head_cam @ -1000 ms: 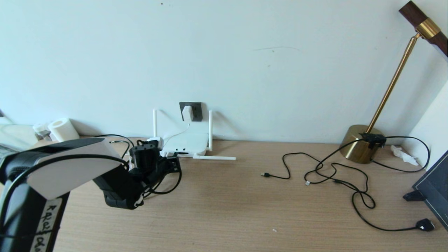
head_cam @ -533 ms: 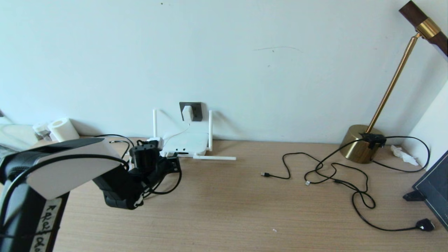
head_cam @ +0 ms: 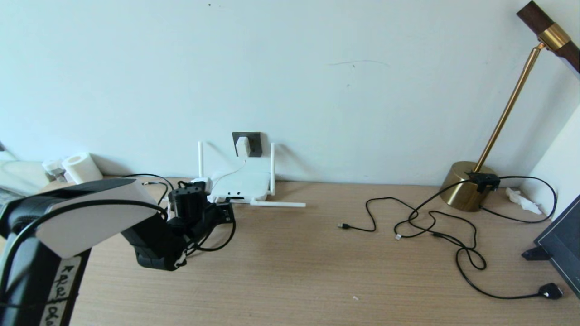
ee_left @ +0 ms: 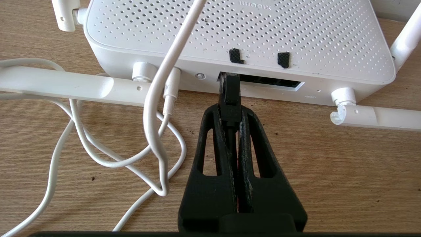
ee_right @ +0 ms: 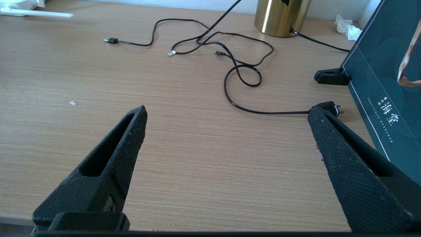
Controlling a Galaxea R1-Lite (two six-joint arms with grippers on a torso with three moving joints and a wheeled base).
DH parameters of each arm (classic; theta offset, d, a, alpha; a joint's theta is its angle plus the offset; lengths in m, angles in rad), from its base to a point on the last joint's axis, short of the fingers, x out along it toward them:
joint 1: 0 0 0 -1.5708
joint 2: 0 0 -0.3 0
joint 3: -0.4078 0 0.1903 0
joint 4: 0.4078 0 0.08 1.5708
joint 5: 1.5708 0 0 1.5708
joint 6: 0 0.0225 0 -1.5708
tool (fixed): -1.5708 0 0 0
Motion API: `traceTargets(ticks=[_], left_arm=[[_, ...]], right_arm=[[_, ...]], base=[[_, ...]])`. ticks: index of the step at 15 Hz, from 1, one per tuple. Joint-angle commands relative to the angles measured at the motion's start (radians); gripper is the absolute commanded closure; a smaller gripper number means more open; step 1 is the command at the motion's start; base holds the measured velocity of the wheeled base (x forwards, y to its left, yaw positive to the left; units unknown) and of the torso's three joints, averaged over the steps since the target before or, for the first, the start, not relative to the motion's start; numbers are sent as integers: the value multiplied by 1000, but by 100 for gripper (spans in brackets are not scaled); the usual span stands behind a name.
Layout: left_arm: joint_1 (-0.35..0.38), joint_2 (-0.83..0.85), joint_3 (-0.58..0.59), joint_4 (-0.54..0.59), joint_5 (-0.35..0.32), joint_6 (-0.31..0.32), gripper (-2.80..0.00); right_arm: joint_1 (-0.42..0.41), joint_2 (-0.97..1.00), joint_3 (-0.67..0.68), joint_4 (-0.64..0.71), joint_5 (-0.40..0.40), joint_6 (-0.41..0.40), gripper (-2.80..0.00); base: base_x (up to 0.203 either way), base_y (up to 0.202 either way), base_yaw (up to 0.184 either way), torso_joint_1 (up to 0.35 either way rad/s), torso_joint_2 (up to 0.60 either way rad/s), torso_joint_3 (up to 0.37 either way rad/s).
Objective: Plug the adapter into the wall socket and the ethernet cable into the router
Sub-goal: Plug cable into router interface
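Left wrist view shows your left gripper (ee_left: pixel 231 113), jaws clamped on the ethernet cable (ee_left: pixel 229 93), at the router (ee_left: pixel 240 39) port; a tilted push could jam it or shove the router, while the right gripper (ee_right: pixel 227 131) idles wide open and empty.

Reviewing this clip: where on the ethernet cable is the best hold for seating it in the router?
On the plug's rear body, from the desk side facing the router ports, as the left gripper does. The ethernet cable plug is narrow, its tip at the port slot.

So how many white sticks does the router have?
4 antennas on the router: two upright, two lying flat, one at the front right, one at the front left.
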Motion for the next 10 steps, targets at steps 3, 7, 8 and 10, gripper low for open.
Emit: traceTargets(ticks=[3,7,8,10], left_arm=[[-1,5,-5,-7,1,-1,0],[1,-1,-9,-4,1,-1,0],[1,-1,-10,-4,1,-1,0],[1,1,-10,-4,1,-1,0]], right_arm=[[0,2,1,0,1,-1,-280],[0,2,1,0,1,-1,-280],[0,2,0,0,1,-1,-280],[0,2,0,0,1,-1,-280]], base=[[0,0,0,0,0,0],[0,0,0,0,0,0],[0,0,0,0,0,0],[0,0,0,0,0,0]])
